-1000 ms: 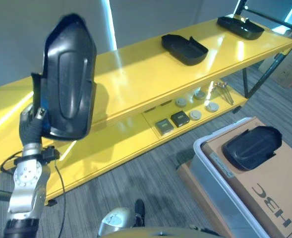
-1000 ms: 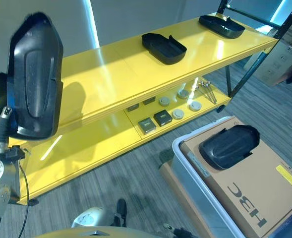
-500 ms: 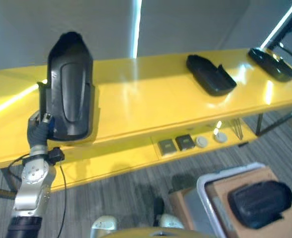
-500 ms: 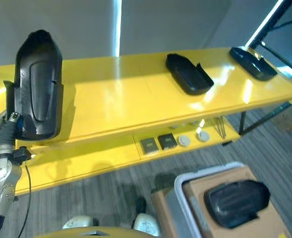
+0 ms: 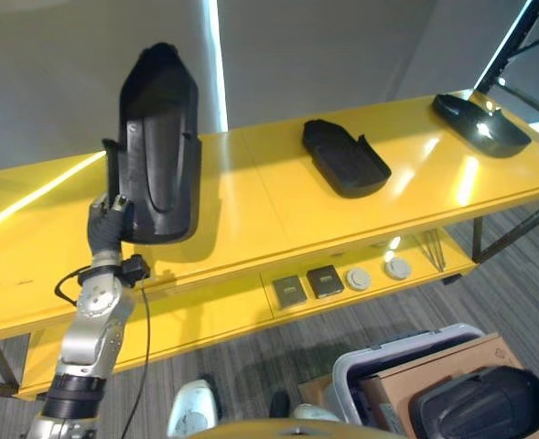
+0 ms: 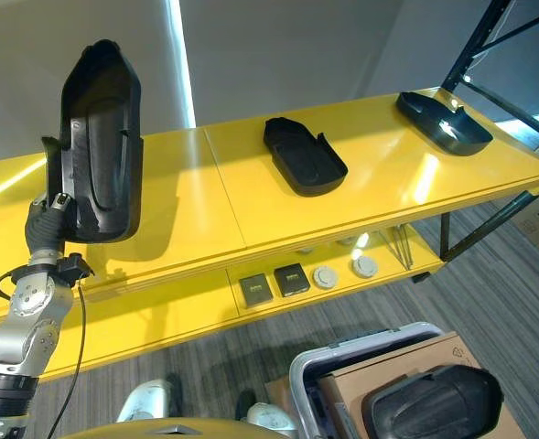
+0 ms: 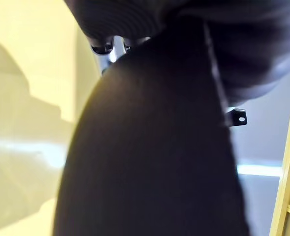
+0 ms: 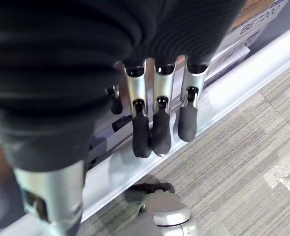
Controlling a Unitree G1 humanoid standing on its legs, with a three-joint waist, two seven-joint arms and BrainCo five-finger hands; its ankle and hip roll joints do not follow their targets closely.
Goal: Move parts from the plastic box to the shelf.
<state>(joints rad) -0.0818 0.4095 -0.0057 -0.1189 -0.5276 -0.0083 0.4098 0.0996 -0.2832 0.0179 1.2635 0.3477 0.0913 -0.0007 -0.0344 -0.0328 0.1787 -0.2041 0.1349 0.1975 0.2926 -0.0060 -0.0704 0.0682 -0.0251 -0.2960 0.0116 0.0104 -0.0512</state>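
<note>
My left hand (image 5: 110, 222) is shut on the lower edge of a big black plastic part (image 5: 161, 144), which it holds upright over the left half of the yellow shelf's top board (image 5: 251, 197). The same part (image 7: 154, 147) looms dark just past the hand in the left wrist view. A grey plastic box (image 5: 368, 363) at the lower right holds a cardboard carton and another black part (image 5: 478, 414). My right hand (image 8: 152, 130) hangs open with relaxed fingers beside the box's pale rim (image 8: 228, 88), above the carpet.
Two more black parts (image 5: 345, 157) (image 5: 482, 123) lie on the shelf's top board, in the middle and at the far right. The lower board carries small square parts (image 5: 307, 283) and round ones (image 5: 372, 273). A dark frame post (image 6: 475, 41) stands at the right end.
The camera has swung, so the whole scene has shifted. The left hand has carried the upright part from the shelf's front edge to over the top board.
</note>
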